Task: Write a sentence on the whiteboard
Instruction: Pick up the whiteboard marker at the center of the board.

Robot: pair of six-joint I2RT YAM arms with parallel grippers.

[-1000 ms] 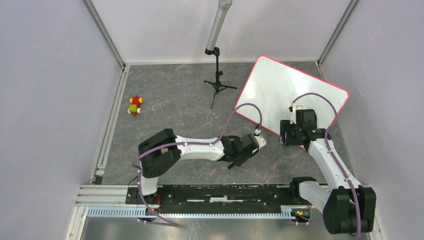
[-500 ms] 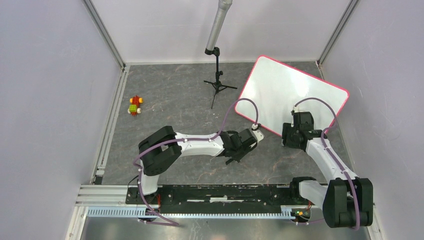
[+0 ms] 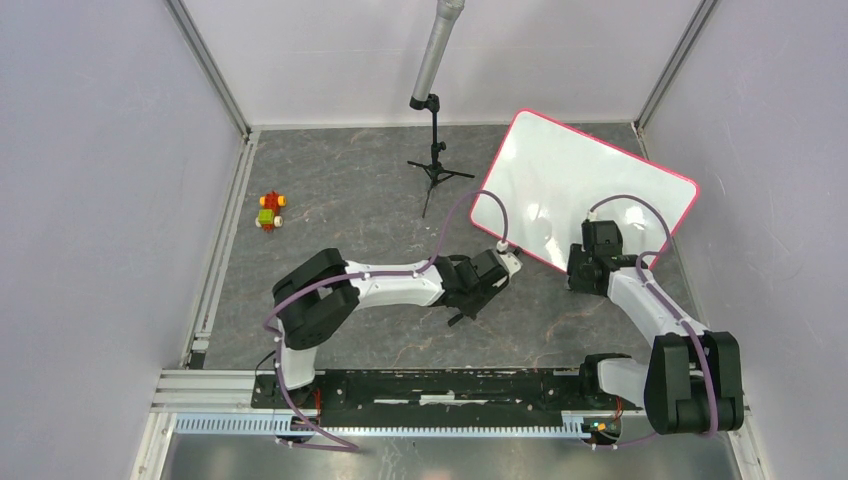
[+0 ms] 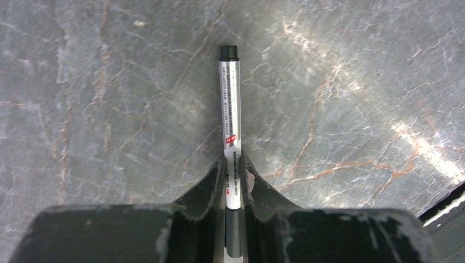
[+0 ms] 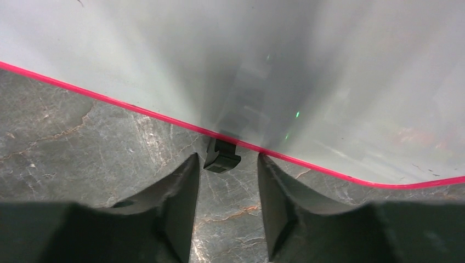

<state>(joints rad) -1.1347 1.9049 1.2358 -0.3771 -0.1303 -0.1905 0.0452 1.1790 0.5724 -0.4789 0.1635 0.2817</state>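
Observation:
The whiteboard [image 3: 585, 190] lies tilted at the back right, white with a pink-red rim; its surface is blank and no sentence shows on it. In the right wrist view the whiteboard [image 5: 307, 71] fills the top, with a small black clip [image 5: 222, 156] on its near rim. My right gripper [image 5: 226, 170] is open, its jaws on either side of that clip; it also shows in the top view [image 3: 583, 262]. My left gripper [image 4: 234, 167] is shut on a silver marker [image 4: 230, 104] with a black cap, held over the floor; in the top view the left gripper [image 3: 462, 308] is left of the board.
A black tripod stand [image 3: 437, 165] with a grey pole stands at the back centre. A small red, yellow and green toy [image 3: 268, 212] lies at the left. Walls enclose the grey marbled floor [image 3: 350, 190] on three sides.
My right gripper has moved up to the board's near rim. My left arm has moved a little toward the back with the marker.

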